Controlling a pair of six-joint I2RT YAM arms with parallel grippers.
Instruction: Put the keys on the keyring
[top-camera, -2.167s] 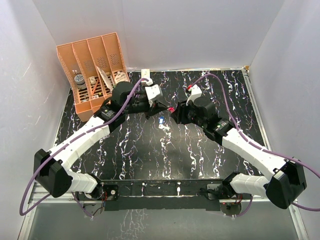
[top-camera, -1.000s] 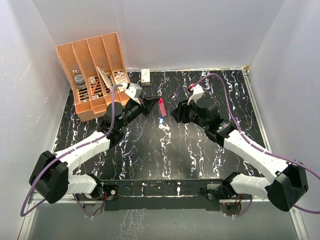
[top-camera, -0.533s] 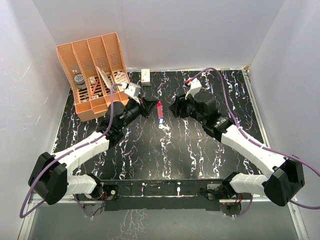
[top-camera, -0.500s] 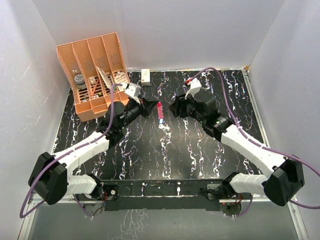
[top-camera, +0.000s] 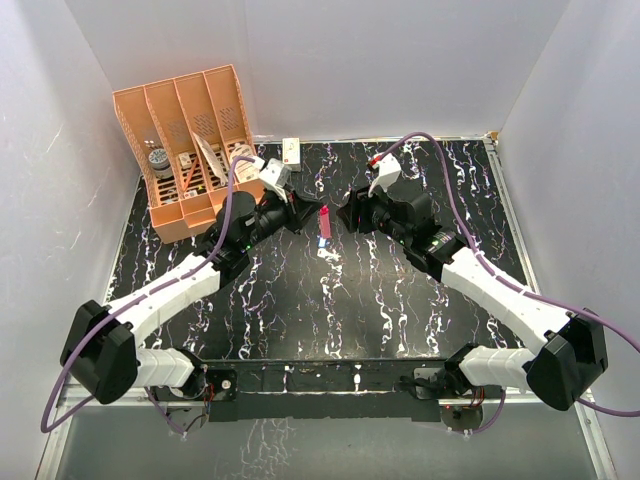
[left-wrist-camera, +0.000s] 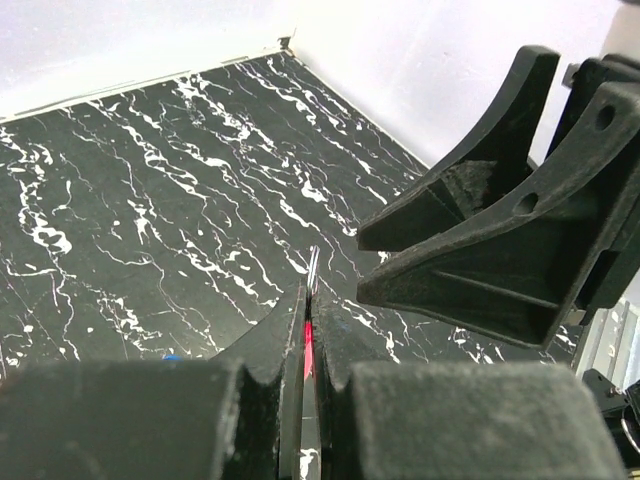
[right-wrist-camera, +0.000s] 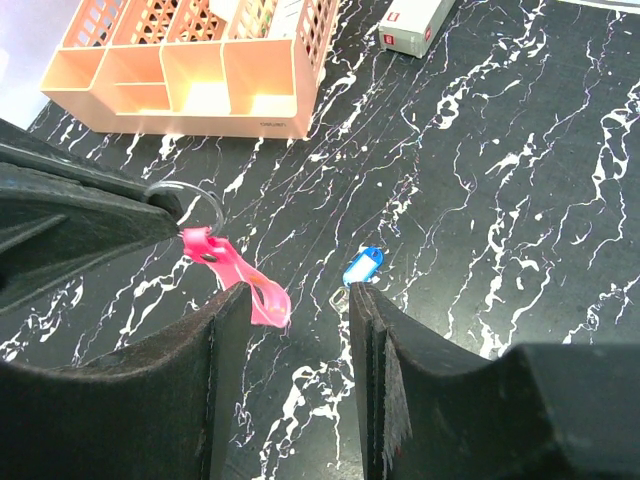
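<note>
Between the pinched fingers of the left claw (left-wrist-camera: 308, 312), low in the centre of the left wrist view, the keyring (left-wrist-camera: 307, 340) shows as a thin red sliver with a bit of wire ring poking up past the tips. The left claw is clamped on it.

Seen from the right wrist, the same keyring (right-wrist-camera: 236, 270) hangs off the left claw's dark tips at mid-left of the frame: a metal ring at its top, then the pink loop slanting down and to the right, clear of the table (right-wrist-camera: 520, 150).

The right claw (right-wrist-camera: 298, 305) stands apart, jaws wide and holding nothing. The loop's free end shows in the gap, close to the left-hand finger; whether it touches, I cannot tell.

Just right of the loop, the blue-headed key (right-wrist-camera: 362, 267) lies flat on the black marbled top. The pale key I cannot pick out.

From above, both claws meet at upper centre, the keyring (top-camera: 325, 220) between them. An orange organizer (top-camera: 185, 150) sits at upper left, a white box (top-camera: 291, 152) beside it.
</note>
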